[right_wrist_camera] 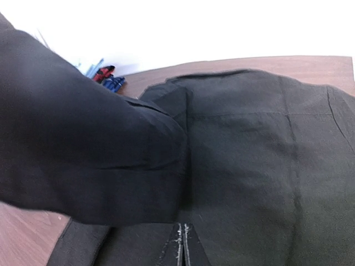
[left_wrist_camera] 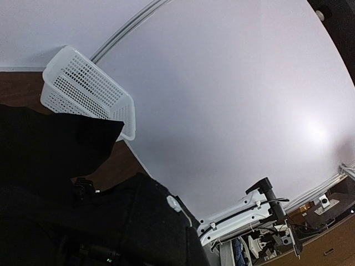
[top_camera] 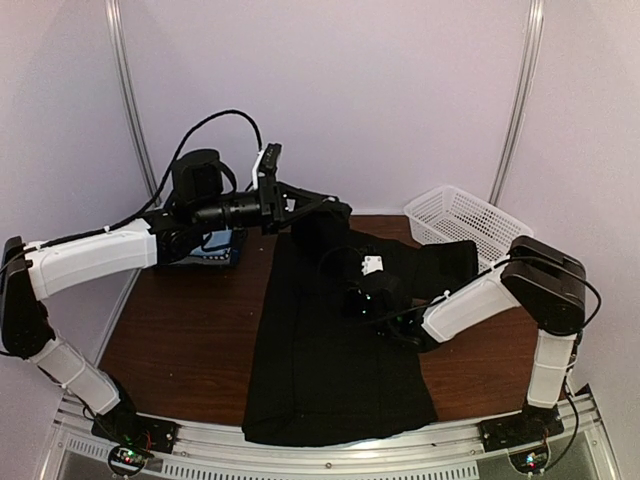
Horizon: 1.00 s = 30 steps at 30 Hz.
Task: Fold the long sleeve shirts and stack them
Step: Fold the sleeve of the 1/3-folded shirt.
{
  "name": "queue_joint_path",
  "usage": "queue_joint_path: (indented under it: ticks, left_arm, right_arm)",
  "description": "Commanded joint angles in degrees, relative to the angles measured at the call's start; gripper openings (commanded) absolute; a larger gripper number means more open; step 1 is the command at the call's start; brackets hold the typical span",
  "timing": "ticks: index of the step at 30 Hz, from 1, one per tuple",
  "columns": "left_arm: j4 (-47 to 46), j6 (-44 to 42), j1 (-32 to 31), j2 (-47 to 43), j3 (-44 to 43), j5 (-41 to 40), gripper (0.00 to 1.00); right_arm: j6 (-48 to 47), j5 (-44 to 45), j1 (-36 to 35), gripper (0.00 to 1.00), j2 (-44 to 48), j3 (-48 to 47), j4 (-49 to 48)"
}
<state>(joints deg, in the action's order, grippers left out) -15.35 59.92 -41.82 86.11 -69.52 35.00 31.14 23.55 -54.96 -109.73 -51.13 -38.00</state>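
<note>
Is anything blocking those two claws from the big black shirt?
Nothing visible. The left gripper holds up a sleeve of the black shirt, and the right gripper sits on its middle. The white basket stands aside.

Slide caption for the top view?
Left arm and right arm over a black shirt spread on the table, white basket behind.

Pale walls (top_camera: 380, 90), metal corner rails (top_camera: 518, 100), brown wooden table (top_camera: 190, 330)
</note>
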Motion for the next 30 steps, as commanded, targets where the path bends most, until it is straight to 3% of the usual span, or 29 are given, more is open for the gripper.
queue_joint_path:
  ticks: [1, 4, 10, 16, 21, 30]
  left_arm:
    - [-3.4, -1.18, 0.56, -2.75, 2.17, 1.34, 0.0]
    - [-2.21, -2.0, 0.51, -4.01, 4.12, 1.7, 0.0]
    - [-3.66, 1.22, 0.08, -10.39, 18.73, 1.16, 0.0]
    - [10.44, 0.49, -0.47, -16.6, 30.85, -4.08, 0.0]
    - [15.03, 0.65, -1.0, -18.25, 38.57, -5.66, 0.0]
    - [19.17, 1.29, -4.12, -18.87, 39.1, -2.18, 0.0]
  right_arm:
    - [3.35, 1.09, 0.11, 0.0, 2.09, 3.27, -0.48]
    - [4.6, -0.42, 0.12, 0.03, 3.13, 5.43, -1.43]
    - [8.29, -5.05, 0.2, 0.22, 9.06, 10.79, -1.29]
    - [10.1, -13.15, 0.29, 0.45, 11.42, 9.84, 4.08]
    - [8.62, -17.48, 0.57, 0.5, 10.86, 4.14, 11.26]
    - [8.38, -21.76, 2.9, 0.52, 10.06, -5.0, 25.17]
